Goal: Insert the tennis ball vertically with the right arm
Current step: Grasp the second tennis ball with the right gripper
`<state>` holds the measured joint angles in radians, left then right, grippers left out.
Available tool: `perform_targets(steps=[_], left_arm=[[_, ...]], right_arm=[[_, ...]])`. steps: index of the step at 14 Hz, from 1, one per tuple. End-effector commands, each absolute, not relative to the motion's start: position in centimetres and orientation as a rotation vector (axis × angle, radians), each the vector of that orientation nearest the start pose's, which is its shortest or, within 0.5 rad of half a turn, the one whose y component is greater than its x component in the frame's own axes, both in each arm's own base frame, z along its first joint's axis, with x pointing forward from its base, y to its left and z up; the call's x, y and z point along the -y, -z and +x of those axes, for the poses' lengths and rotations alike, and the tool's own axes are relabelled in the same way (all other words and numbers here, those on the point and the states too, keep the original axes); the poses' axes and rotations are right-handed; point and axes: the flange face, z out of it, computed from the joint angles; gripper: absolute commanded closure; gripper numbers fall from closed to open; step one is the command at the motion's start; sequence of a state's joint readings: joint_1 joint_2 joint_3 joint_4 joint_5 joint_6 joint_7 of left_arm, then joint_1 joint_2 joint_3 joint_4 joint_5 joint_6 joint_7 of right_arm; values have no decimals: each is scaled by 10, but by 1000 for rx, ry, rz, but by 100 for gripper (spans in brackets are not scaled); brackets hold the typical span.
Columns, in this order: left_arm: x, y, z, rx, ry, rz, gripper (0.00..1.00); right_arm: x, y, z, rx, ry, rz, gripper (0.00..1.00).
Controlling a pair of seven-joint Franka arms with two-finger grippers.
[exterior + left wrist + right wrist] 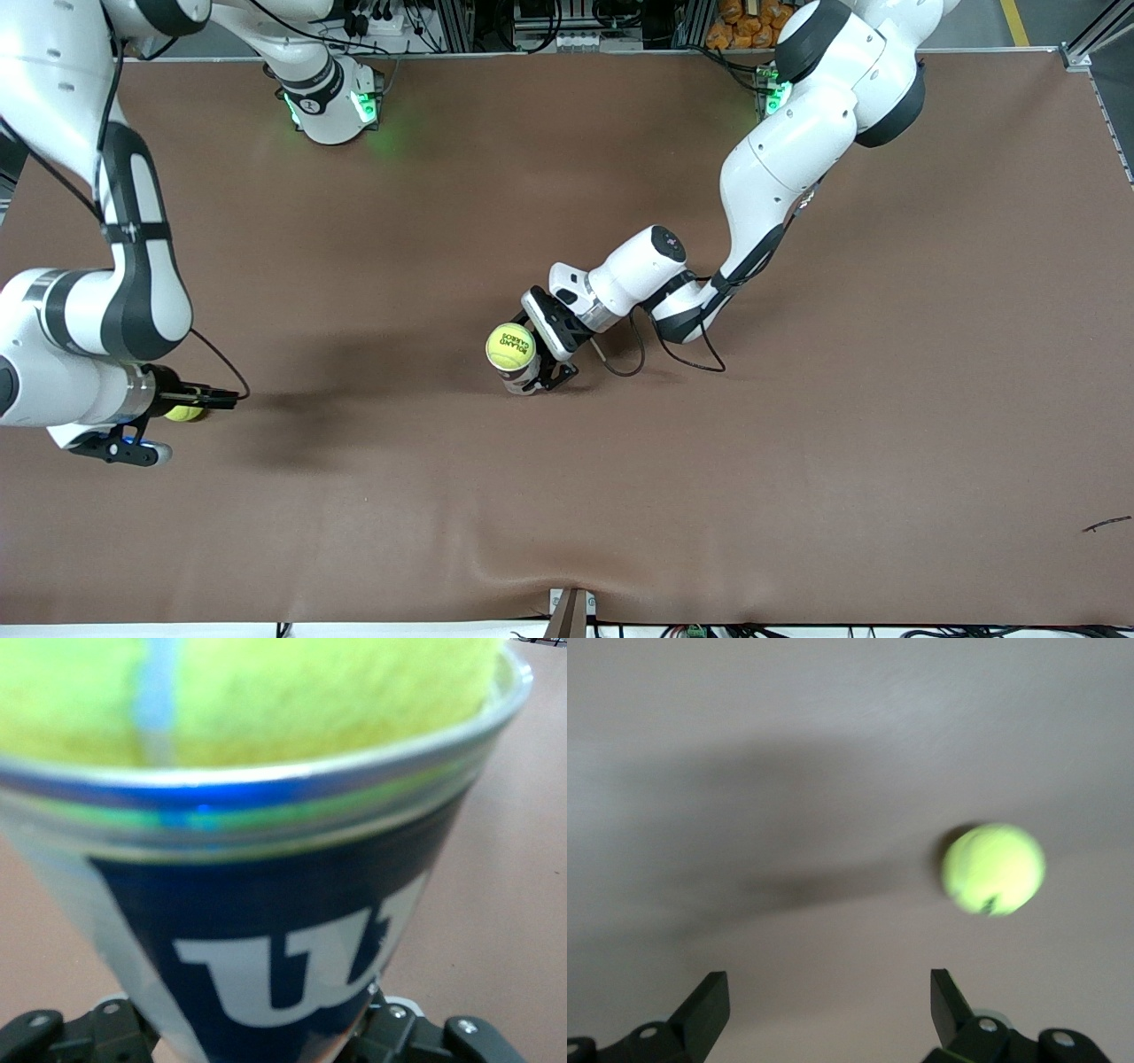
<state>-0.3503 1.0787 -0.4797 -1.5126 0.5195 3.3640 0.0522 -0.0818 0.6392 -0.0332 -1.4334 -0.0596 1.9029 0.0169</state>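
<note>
The right gripper [824,1010] is hanging with its fingers [709,1001] spread wide and empty over the right arm's end of the table [797,496], above a loose tennis ball [993,868] lying on the brown surface. Mid-table, the left gripper [542,368] is flanking an upright Wilson ball can [266,939]; whether it is pinching I cannot tell. Another tennis ball [511,346] is sitting in the can's mouth.

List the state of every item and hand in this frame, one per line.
Can: upright on table, lidless, ball on its mouth.
Ball in can: seated at rim, part above.
Loose ball: on table, ungripped.
Left hand: around can.
Right hand: open, over loose ball.
</note>
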Motion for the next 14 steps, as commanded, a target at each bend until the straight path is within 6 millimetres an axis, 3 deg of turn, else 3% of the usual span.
perform_targets(steps=[1, 4, 5, 10, 14], left_arm=[[510, -181, 531, -1604, 1398, -2944, 17], [512, -182, 530, -1607, 1401, -2944, 17], [512, -182, 530, -1607, 1401, -2944, 17], [512, -184, 532, -1603, 1411, -2940, 18], [512, -186, 533, -1609, 1423, -2930, 18]], right_arm=[[121, -293, 698, 3, -246, -3234, 0], [170, -261, 692, 73, -239, -3211, 0], [178, -245, 690, 66, -243, -3204, 0], [181, -208, 682, 29, -323, -3176, 0], [174, -198, 681, -195, -348, -3180, 0]])
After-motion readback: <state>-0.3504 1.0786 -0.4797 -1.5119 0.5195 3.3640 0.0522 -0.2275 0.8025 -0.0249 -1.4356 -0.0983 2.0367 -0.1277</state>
